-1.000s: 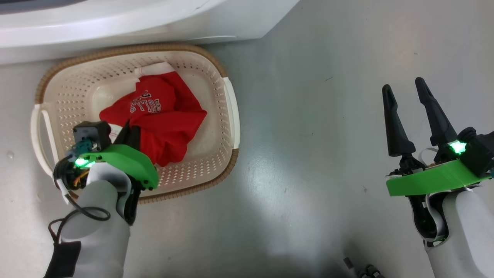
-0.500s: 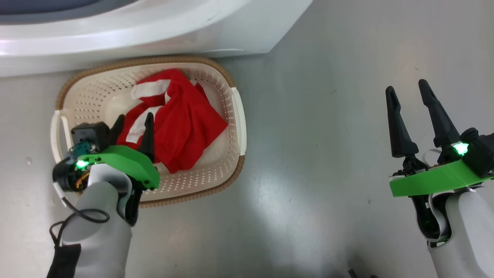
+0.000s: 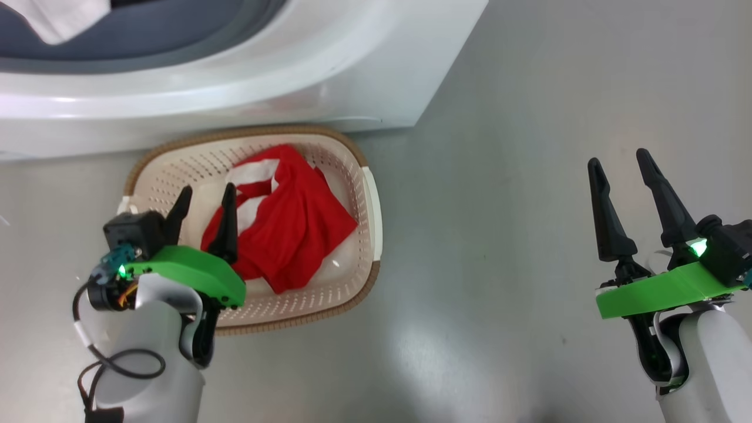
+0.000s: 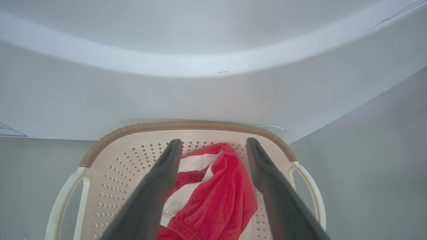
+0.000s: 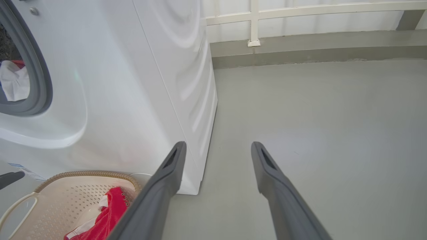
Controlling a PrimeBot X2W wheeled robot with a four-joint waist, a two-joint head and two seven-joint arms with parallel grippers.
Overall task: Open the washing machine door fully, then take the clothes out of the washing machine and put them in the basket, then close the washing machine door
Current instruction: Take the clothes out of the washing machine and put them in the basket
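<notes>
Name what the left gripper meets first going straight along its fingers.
Probably the washing machine, its white front just beyond the basket rim; the left gripper seems to clear the red clothes, though depth is unclear.

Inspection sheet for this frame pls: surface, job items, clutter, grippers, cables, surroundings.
Surface: grey floor, glossy, bare around the basket.
Job's things: basket on the floor against the washing machine. It holds a red-and-white garment. White cloth lies in the drum behind the grey gasket.
Clutter: nothing seen.
Grippers: left gripper open over the basket, holding nothing. Right gripper open over bare floor, holding nothing.
Cables: black cable loops loosely off the left wrist and forearm, clear of the basket.
Surroundings: white railing on a grey kerb behind the machine.
</notes>
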